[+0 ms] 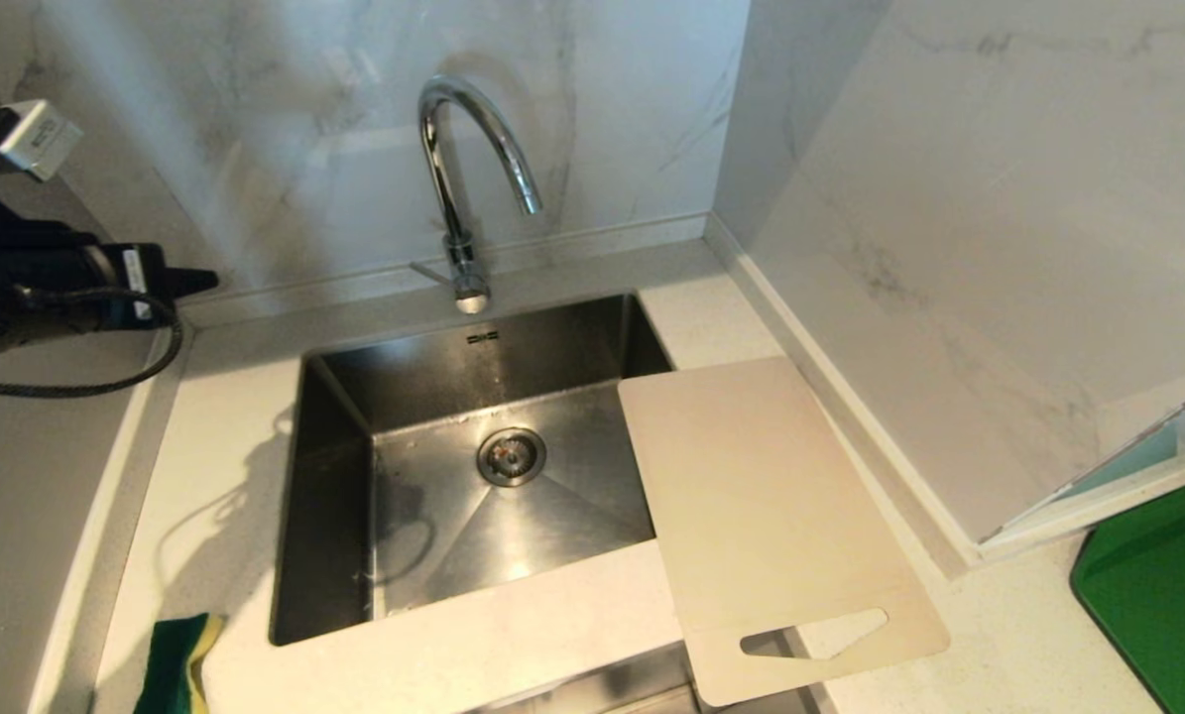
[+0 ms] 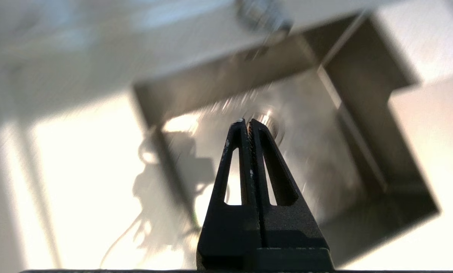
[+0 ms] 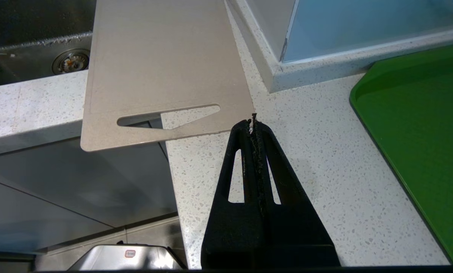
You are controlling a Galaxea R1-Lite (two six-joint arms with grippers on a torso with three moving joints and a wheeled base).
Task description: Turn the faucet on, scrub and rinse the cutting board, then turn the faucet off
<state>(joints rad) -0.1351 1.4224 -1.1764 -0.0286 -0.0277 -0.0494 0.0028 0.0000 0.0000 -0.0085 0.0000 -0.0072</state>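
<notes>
Nearest to me, the right gripper (image 3: 253, 123) is hanging over the speckled counter (image 3: 309, 182) at the near right, fingers pressed together and pinching nothing, just beside the handle end of the cutting board (image 1: 770, 516). That board is lying flat on the right of the sink (image 1: 344, 476): its far end is reaching over the basin, and its near corner with the slot is sticking out past the counter's front edge. A green mat (image 1: 1162, 595) is sitting well to the right of it. At the near left a green and yellow sponge (image 1: 177, 664) is lying on the counter edge.

Farther in, I am judging the task as finished: the basin is looking wet, no water is running from the faucet (image 1: 458, 188), and the board is looking clean. Only drawing the left arm back is left.

The left gripper (image 2: 248, 123) is hanging above the counter to the left of the sink, fingers pressed together and empty, well short of the faucet at the far rim. For room, I am seeing open air over the basin, but the side wall (image 1: 949, 248) is closing in on the right behind the board, and the back wall is standing close behind the faucet.
</notes>
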